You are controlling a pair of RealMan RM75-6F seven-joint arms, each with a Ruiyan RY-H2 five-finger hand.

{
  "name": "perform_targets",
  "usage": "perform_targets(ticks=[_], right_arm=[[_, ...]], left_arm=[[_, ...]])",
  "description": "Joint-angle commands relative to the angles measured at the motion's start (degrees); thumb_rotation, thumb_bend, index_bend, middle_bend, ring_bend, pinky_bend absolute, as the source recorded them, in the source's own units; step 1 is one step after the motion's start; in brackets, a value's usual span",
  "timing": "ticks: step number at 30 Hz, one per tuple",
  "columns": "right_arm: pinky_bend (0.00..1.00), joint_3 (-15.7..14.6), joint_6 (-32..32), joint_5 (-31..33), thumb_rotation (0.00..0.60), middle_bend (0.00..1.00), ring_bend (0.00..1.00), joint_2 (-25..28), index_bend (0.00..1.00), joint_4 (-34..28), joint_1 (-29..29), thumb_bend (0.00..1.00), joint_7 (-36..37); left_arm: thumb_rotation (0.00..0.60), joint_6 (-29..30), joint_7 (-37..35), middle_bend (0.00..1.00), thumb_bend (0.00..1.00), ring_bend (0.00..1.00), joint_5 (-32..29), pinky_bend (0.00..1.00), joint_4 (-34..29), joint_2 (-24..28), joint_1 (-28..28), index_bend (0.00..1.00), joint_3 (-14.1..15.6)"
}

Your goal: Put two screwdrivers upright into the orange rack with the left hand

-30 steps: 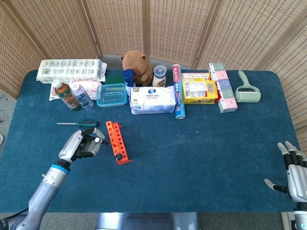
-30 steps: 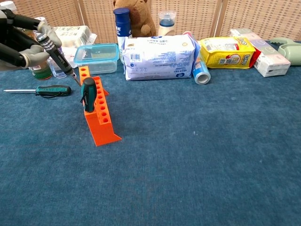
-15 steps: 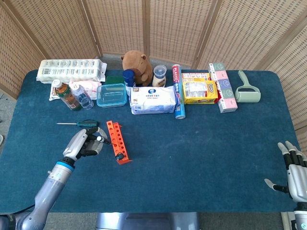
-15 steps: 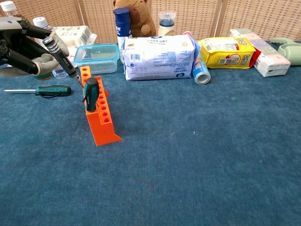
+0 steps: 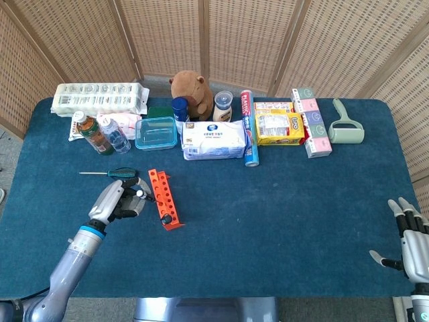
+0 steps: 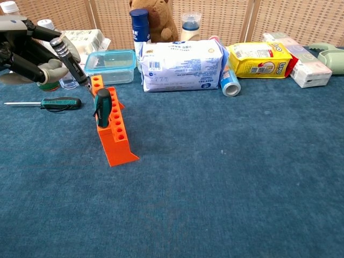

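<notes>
The orange rack point(image 5: 163, 198) point(image 6: 114, 129) lies left of the table's middle. One green-handled screwdriver point(image 6: 101, 107) stands upright in it near its front end. My left hand point(image 5: 119, 200) point(image 6: 29, 55) holds a second, dark-handled screwdriver point(image 6: 72, 65) tilted, its tip close to the middle of the rack's left side. A third screwdriver point(image 5: 109, 173) point(image 6: 49, 102) with a green handle lies flat on the cloth left of the rack. My right hand point(image 5: 410, 243) hangs open at the table's right front corner, holding nothing.
Along the back stand bottles point(image 5: 94, 133), a clear lidded box point(image 5: 156, 133), a wipes pack point(image 5: 214, 140), a plush toy point(image 5: 192, 90), a yellow snack bag point(image 5: 279, 127), boxes and a lint roller point(image 5: 345, 125).
My left hand with the tilted screwdriver has shifted slightly right toward the rack. The right hand has not moved.
</notes>
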Motion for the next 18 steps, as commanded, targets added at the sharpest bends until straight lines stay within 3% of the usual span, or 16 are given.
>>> perform_targets(ticks=[1, 18], right_arm=[[0.09, -0.03, 0.05, -0.02, 0.6, 0.0, 0.0, -0.06, 0.02, -0.03, -0.01, 0.0, -0.16], [0.1, 0.02, -0.01, 0.2, 0.6, 0.0, 0.0, -0.17, 0.02, -0.02, 0.06, 0.0, -0.41]], left_arm=[[0.6, 0.19, 0.91, 0.84, 0.56, 0.87, -0.54, 0.95, -0.48, 0.02, -0.39, 0.5, -0.26], [0.6, 1.43, 10.61, 0.84, 0.56, 0.87, -8.94, 0.95, -4.73, 1.79, -3.83, 0.5, -1.01]])
